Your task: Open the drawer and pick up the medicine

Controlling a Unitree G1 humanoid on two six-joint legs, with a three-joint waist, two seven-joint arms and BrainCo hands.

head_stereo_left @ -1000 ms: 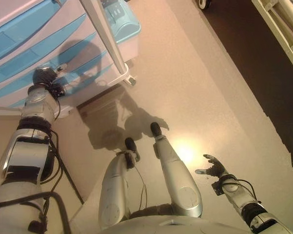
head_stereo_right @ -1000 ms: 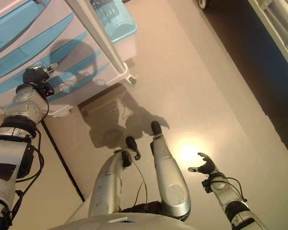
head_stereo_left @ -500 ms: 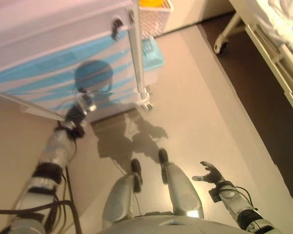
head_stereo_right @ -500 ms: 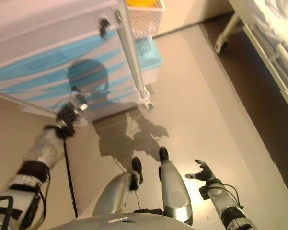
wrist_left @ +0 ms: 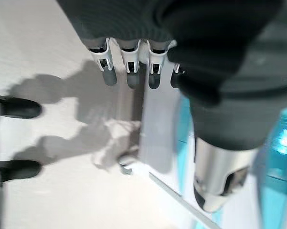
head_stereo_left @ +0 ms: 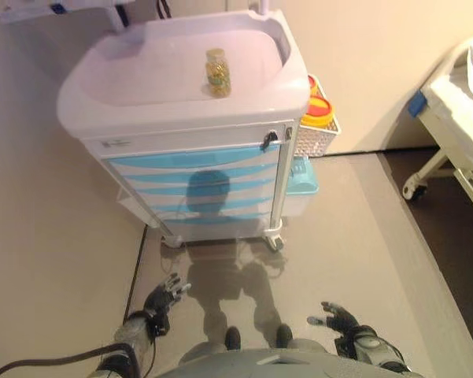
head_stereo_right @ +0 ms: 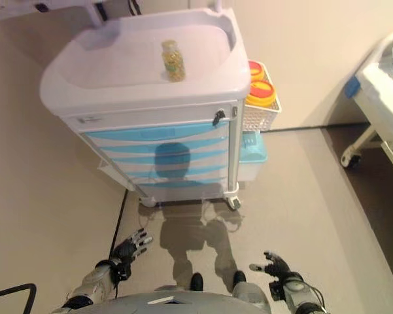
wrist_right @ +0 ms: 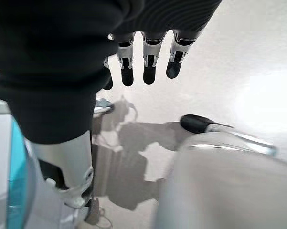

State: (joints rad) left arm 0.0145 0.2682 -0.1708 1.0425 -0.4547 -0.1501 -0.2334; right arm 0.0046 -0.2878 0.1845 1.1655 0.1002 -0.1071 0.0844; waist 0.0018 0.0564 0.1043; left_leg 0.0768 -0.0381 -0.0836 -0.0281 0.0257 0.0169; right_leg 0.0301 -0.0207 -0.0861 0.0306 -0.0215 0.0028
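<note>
Camera risen: medicine bottle [head_stereo_left: 216, 72] tops cart [head_stereo_left: 189, 150], bed [head_stereo_left: 464, 118] right.

open floor [head_stereo_left: 354, 236] before cart [head_stereo_left: 197, 157], basket [head_stereo_left: 315, 130] at its side

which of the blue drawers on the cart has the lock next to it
The top drawer, the highest of the blue fronts on the cart. The dark lock sits just above its right end; the lower drawers have none beside them.

A white basket [head_stereo_left: 313, 135] hangs on the cart's side, holding a yellow and red tub [head_stereo_left: 318, 112]. A bed [head_stereo_left: 462, 110] stands nearby.
</note>
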